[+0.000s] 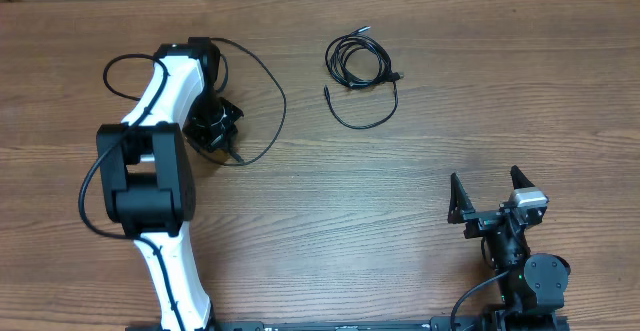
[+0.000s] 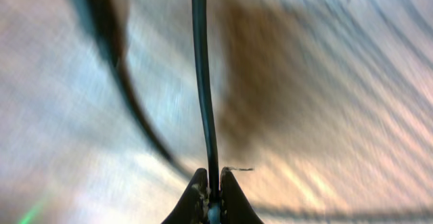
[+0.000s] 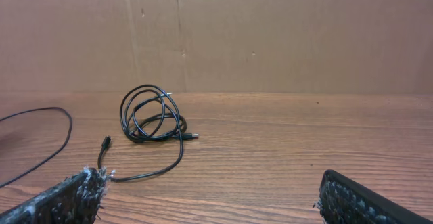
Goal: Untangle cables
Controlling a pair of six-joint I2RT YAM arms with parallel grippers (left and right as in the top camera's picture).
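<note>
- Overhead: the left gripper is at the left of the table, on one end of a single cable that arcs wide to its right. The cable bundle lies well apart near the far edge, with one tail curling below it. The right gripper is at front right, jaws wide, holding nothing.
- Left wrist (blurred): the left gripper is clamped on the single cable.
- Right wrist: the right gripper is spread wide and empty. The cable bundle lies ahead on the left.
</note>
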